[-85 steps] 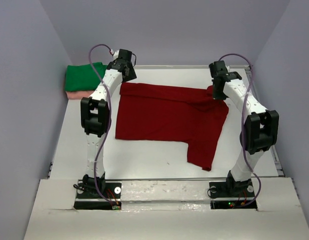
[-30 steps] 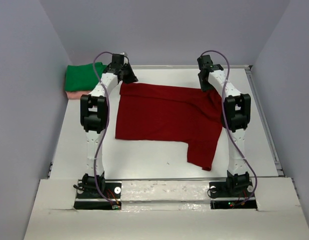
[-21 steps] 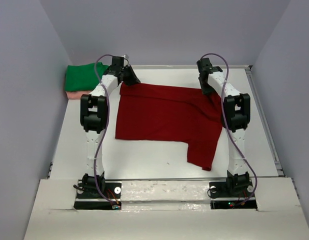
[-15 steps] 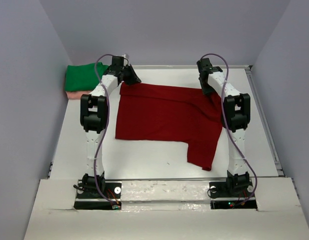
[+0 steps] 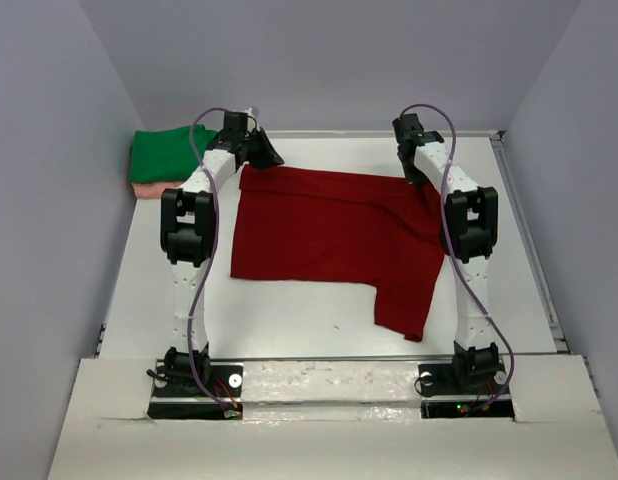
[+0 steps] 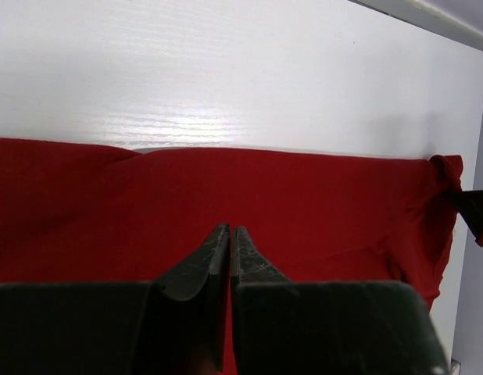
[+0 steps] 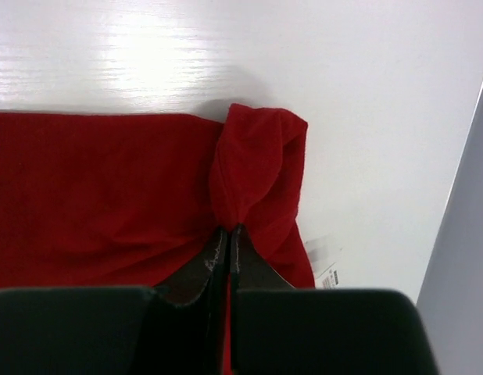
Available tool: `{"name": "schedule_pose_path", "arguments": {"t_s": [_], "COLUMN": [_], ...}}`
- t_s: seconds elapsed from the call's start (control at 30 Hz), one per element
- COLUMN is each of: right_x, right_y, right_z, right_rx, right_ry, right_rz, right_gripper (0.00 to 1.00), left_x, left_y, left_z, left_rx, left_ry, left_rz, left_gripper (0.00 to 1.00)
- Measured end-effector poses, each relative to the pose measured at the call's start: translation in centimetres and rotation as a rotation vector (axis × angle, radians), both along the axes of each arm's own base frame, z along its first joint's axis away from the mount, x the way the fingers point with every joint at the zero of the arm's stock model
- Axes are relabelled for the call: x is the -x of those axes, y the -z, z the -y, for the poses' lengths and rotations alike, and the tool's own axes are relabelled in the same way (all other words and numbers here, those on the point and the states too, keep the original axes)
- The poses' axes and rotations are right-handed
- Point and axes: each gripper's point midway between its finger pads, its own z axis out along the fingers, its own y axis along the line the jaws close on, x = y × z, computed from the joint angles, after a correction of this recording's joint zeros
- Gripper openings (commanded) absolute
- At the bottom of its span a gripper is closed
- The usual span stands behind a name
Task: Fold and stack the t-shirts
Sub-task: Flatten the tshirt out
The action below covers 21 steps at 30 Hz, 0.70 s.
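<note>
Both pairs of jaws were pressed together. The right gripper (image 7: 228, 229) pinched a bunched fold at the far right corner of the red t-shirt (image 5: 329, 230). The left gripper (image 6: 228, 229) sat closed on its far left part; whether it held cloth could not be told. Both arms reached to the far side of the table (image 5: 289, 320), the shirt spread flat between them. A folded green shirt (image 5: 164, 152) lay on a pink one (image 5: 149, 189) in the far left corner.
</note>
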Motion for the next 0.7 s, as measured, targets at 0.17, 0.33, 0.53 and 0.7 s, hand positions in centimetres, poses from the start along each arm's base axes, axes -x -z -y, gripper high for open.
{"name": "schedule_pose_path", "arguments": {"t_s": [0.17, 0.33, 0.53, 0.7], "right_x": [0.0, 0.4, 2.7, 4.4], "right_y": [-0.3, 0.0, 0.7, 1.9], "right_z": [0.5, 1.4, 4.9, 6.8], "right_rx": [0.024, 0.023, 0.061, 0.100], "right_ry": [0.017, 0.079, 0.241, 0.346], "right_rz": [0.008, 0.025, 0.022, 0.017], "right_gripper": [0.00, 0.00, 0.00, 0.00], "left_x": [0.0, 0.2, 0.5, 0.5], "left_y": [0.0, 0.5, 0.9, 1.0], "left_z": [0.0, 0.0, 0.0, 0.0], "left_rx": [0.002, 0.001, -0.002, -0.003], "left_ry": [0.002, 0.003, 0.003, 0.003], "left_rz": [0.000, -0.010, -0.023, -0.025], "left_gripper": [0.15, 0.15, 0.15, 0.15]}}
